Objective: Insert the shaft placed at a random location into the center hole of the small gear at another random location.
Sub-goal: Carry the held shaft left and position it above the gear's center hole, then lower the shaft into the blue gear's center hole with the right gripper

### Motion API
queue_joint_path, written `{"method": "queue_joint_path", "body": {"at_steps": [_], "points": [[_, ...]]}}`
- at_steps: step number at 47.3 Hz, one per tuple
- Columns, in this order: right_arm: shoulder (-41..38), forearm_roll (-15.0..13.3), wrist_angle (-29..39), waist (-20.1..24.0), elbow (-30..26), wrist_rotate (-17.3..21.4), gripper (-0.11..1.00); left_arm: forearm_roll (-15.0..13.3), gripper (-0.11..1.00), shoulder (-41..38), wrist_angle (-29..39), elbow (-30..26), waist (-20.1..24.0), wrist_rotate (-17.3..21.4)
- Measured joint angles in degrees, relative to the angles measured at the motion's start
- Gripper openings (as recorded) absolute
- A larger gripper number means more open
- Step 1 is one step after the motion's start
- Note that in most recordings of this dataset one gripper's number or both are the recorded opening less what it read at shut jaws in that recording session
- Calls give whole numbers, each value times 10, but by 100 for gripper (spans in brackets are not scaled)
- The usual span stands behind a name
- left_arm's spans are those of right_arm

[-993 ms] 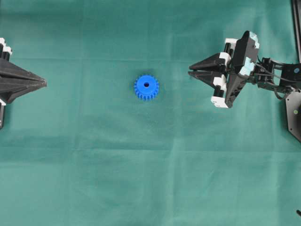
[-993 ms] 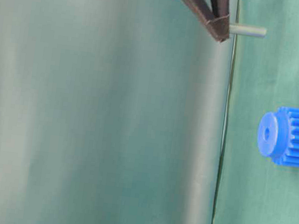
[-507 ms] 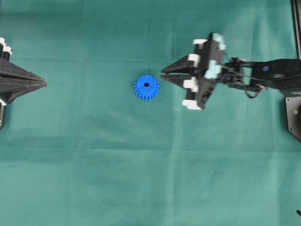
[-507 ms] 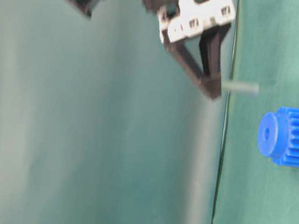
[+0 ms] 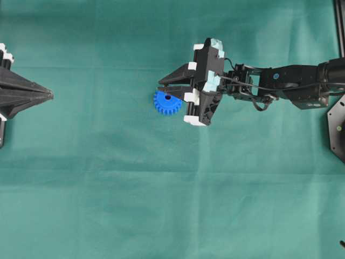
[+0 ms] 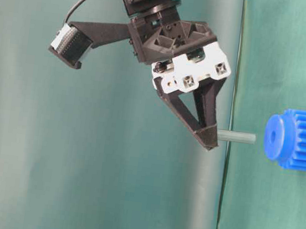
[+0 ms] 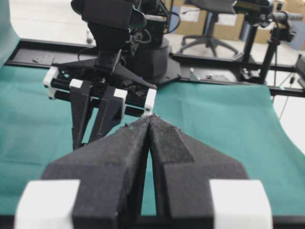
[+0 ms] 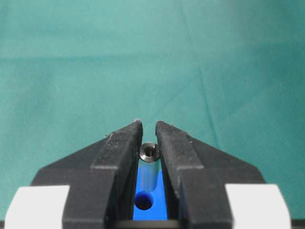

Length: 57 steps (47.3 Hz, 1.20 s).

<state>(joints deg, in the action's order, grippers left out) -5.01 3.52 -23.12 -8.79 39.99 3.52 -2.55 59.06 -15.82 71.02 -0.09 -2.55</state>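
The small gear [image 5: 166,106] is bright blue and lies flat on the green cloth, centre hole [image 6: 273,136] facing up. My right gripper [image 5: 160,87] is shut on the shaft [image 6: 237,137], a thin grey pin, and hovers over the gear's far edge. The shaft points down at the gear and its free end stops a little short of the hub, close to the hole. In the right wrist view the shaft [image 8: 150,164] sits between the fingers above the gear [image 8: 155,210] and the hole [image 8: 143,201]. My left gripper [image 5: 51,95] is shut and empty, far left of the gear.
A green cloth [image 5: 172,205] covers the whole table. The right arm [image 5: 291,83] reaches in from the right edge. A black mount [image 5: 337,132] stands at the right edge. In the left wrist view the right gripper [image 7: 97,102] hangs just beyond my shut left gripper [image 7: 150,117].
My right gripper has carried the shaft leftward from the right side to above the gear. The gear and the left gripper have not moved.
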Motion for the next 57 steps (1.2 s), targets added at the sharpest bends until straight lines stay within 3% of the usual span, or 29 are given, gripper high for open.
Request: {"method": "queue_joint_path", "body": {"at_steps": [57], "points": [[-68,1,-14,1,-1,-1,14,0,0,-1,0,0,0,0]]}}
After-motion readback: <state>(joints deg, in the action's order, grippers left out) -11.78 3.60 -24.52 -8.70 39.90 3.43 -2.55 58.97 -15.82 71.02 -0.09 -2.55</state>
